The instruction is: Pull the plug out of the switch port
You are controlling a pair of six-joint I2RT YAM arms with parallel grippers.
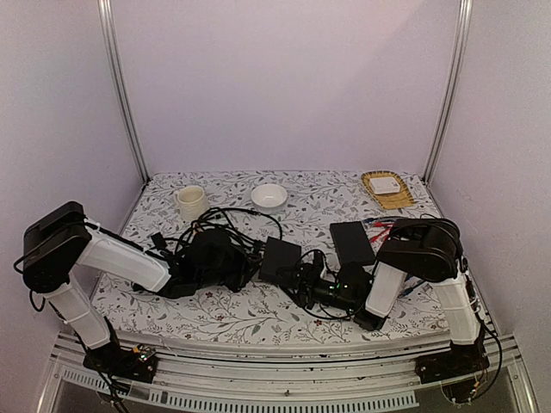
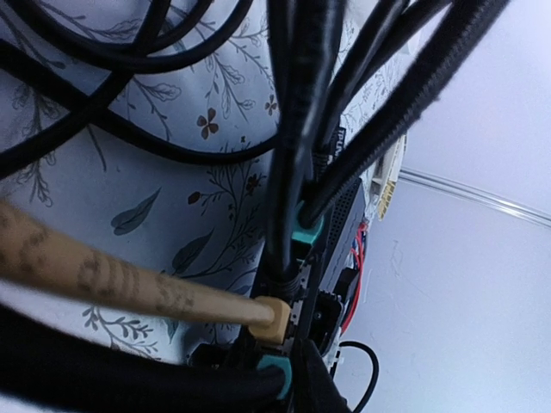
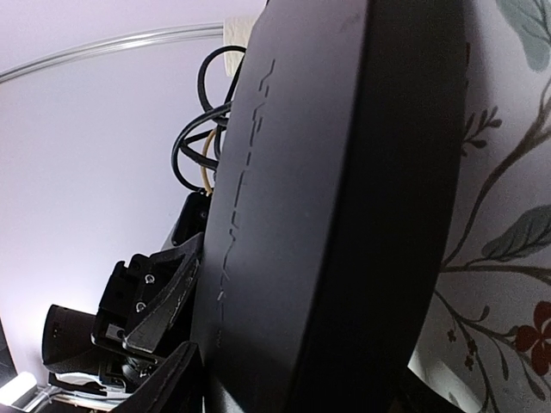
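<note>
Left gripper (image 1: 241,267) is closed and sunk in the cables (image 1: 219,225) just left of the switch (image 1: 280,255). Whether it pinches anything cannot be told, since its fingers do not show clearly in its own wrist view. Right gripper (image 1: 308,277) reaches in from the other side, at the switch's near right corner. Its wrist view is filled by the switch's flat black top, and the jaws are not yet clamped on it but only stand around it. The switch lies mid-table on the flowered cloth, between the two grippers, with a second box (image 1: 351,243) just to its right. In the left wrist view a yellow plug (image 2: 274,317) and two teal plugs (image 2: 306,232) sit in its port edge, with black cables crowding in beside them. A plug like these is probably small, hard and latched, while its cable is limp. The hold therefore belongs on the plug body right at the port, not on the cable, with the pull straight out. The switch looks light and smooth, so it would likely slide on the cloth unless braced. Which plug is meant is unclear. The ports and any latch tabs are masked by cables, and from above the tangle covers the whole port edge.
</note>
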